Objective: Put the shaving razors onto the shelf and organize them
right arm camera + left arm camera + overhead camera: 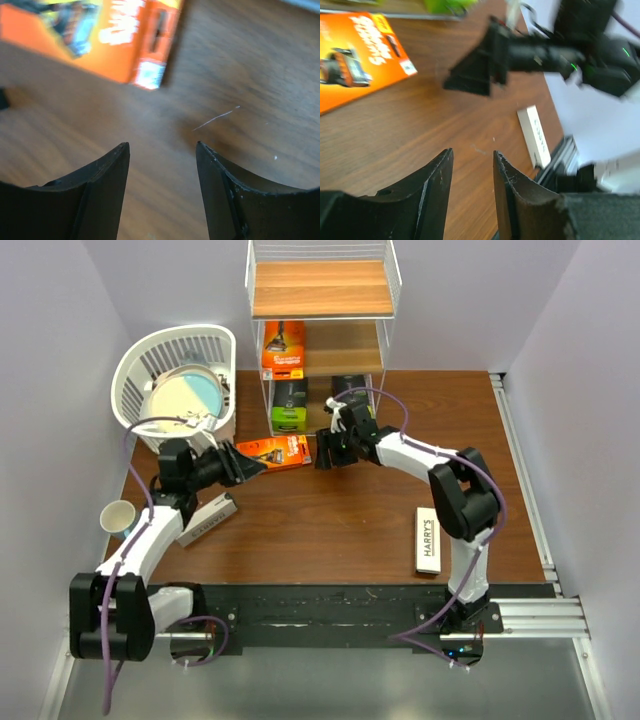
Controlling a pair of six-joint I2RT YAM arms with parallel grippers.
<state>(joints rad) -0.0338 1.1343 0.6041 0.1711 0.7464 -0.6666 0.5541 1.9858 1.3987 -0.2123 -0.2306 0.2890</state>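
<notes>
An orange razor box [278,451] lies flat on the table between my two grippers, touched by neither. My left gripper [252,466] is open at its left end, and the left wrist view shows bare wood between the jaws [472,157] with the box [355,60] up to the left. My right gripper [323,453] is open at its right end, the box [100,35] just ahead of the fingertips [162,147]. On the left side of the shelf [320,300] sit a second orange pack [283,350] and a black-and-green pack [289,405]. A white HARRY'S box [430,540] lies at the right, and a slim box [208,518] lies by my left arm.
A white slatted basket [175,380] holding a plate stands at the back left. A mug [120,518] sits at the left table edge. Another dark pack [345,390] at the shelf's foot is partly hidden behind my right arm.
</notes>
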